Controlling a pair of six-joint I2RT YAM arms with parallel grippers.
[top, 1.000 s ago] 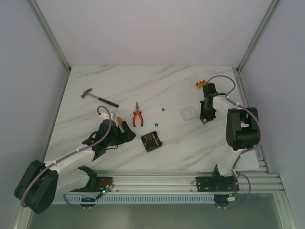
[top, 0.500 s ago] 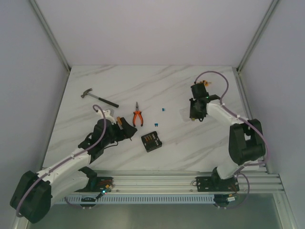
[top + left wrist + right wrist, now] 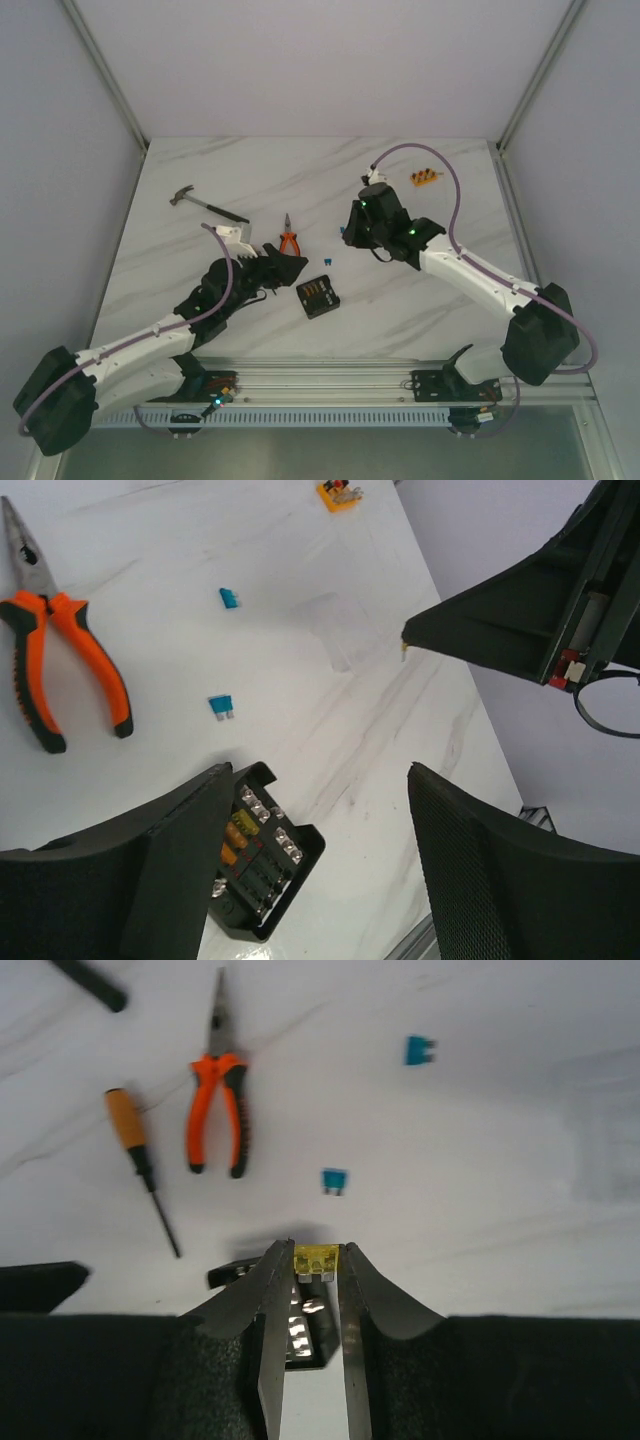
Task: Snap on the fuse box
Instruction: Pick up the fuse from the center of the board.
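box: the small black square plastic fuse box (image 3: pixel 317 296) is sitting uncovered on the white marbled worktop (image 3: pixel 300 180), near the front edge and between my two arms. Rows of orange and yellow fuses are showing inside.
lid: the clear square plastic lid (image 3: pixel 340 630) is lying flat on the worktop, well apart from the fuse box toward the far right. It is barely showing against the marble.
left pincer: my left pincer (image 3: pixel 318 778) is hanging spread and empty, just beside the fuse box.
right pincer: my right pincer (image 3: pixel 317 1250) is pinching a small yellow blade fuse (image 3: pixel 316 1259) at its very tips. It is hovering in the air apart from the fuse box, tips pointing its way.
handling: I'm judging box and lid to be light, stiff, slick plastic. The box is likely sliding if shoved sideways, so I'm bracing it by opposite side walls. The lid is looking thin and crackable, so I'm taking it by two opposite edges and pressing straight down. The fuse is tiny and could twist out of the tips.
edges: the box is lying skewed to the worktop's front edge, so the lid is needing a turn to match.
room: orange-handled pliers (image 3: pixel 289 243) and a loose blue fuse (image 3: pixel 329 262) are lying just beyond the box, and an orange-handled screwdriver (image 3: pixel 128 1125) lies to its left. The steel hammer (image 3: pixel 212 207) and the orange fuse strip (image 3: pixel 424 178) are lying well apart. I'm seeing the freest approach from the box's right.
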